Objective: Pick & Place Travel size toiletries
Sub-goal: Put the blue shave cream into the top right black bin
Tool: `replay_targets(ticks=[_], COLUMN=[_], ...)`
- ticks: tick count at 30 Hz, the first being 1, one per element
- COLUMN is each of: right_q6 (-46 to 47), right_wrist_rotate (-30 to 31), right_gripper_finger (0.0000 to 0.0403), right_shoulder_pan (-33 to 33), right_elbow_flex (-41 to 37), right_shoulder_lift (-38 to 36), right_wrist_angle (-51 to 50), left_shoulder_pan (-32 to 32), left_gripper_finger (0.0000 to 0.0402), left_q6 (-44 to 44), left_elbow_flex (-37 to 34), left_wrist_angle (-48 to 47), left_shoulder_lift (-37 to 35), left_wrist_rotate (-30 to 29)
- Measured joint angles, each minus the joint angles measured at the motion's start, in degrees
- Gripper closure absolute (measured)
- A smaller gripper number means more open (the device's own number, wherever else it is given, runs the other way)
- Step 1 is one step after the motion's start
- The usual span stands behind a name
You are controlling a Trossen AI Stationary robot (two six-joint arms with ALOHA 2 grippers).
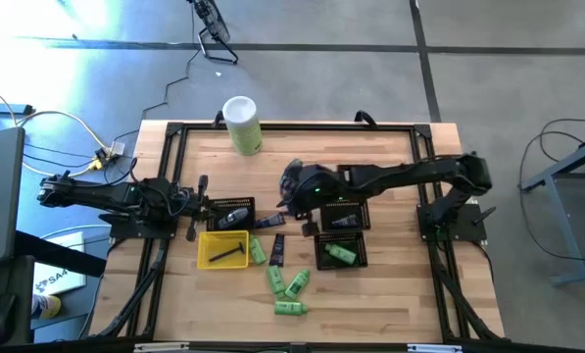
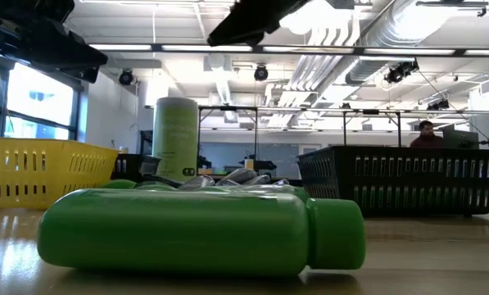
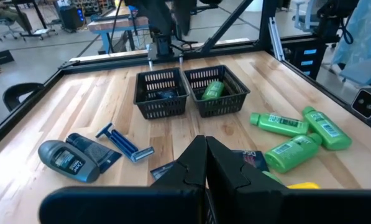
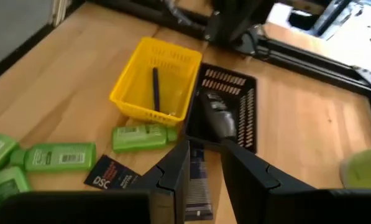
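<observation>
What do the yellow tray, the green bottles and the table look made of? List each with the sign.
Yellow tray: looks like moulded plastic, glossy, with slotted walls.
Green bottles: probably plastic, smooth with a soft sheen and printed labels.
Table: wood, seemingly butcher-block, with pale strips and visible grain, in a black metal-looking frame.

Small bright green bottles (image 1: 284, 285) lie on their sides in a loose cluster on the wood – three close together near the table's front, and another green bottle (image 4: 141, 137) just beside the yellow tray. One more green bottle (image 3: 212, 90) lies inside a black mesh basket. A dark grey bottle (image 4: 219, 116) rests in another black basket next to the yellow one. A flat black packet (image 4: 110, 175) with white lettering lies near the green bottles – flat on the table.
</observation>
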Motion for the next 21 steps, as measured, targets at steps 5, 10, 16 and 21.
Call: replay_targets(ticks=[5, 10, 16, 21], right_q6=[-2.9, -4.9, -5.9, -8.4], right_wrist_rotate=[-0.1, -0.4, -3.8, -5.1], right_gripper_finger=[0.0317, 0.0317, 0.0317, 0.0317], right_shoulder_pan=[0.8, 1.2, 1.2, 1.9], right_elbow_flex=[7.7, 13.4, 17.4, 17.4], right_shoulder_lift=[5.2, 9.0, 12.8, 15.4], right_wrist_angle=[-5.5, -8.3, -10.8, -13.5], left_shoulder_pan=[0.0, 0.0, 0.0, 0.0], left_gripper_finger=[0.0402, 0.0402, 0.0402, 0.0402], left_q6=[0.1, 0.1, 0.1, 0.1], left_elbow_flex=[0.0, 0.0, 0.0, 0.0], left_wrist_angle=[0.1, 0.1, 0.1, 0.1], left_shoulder_lift=[0.0, 0.0, 0.0, 0.0], left_wrist_rotate=[-0.1, -0.1, -0.1, -0.1])
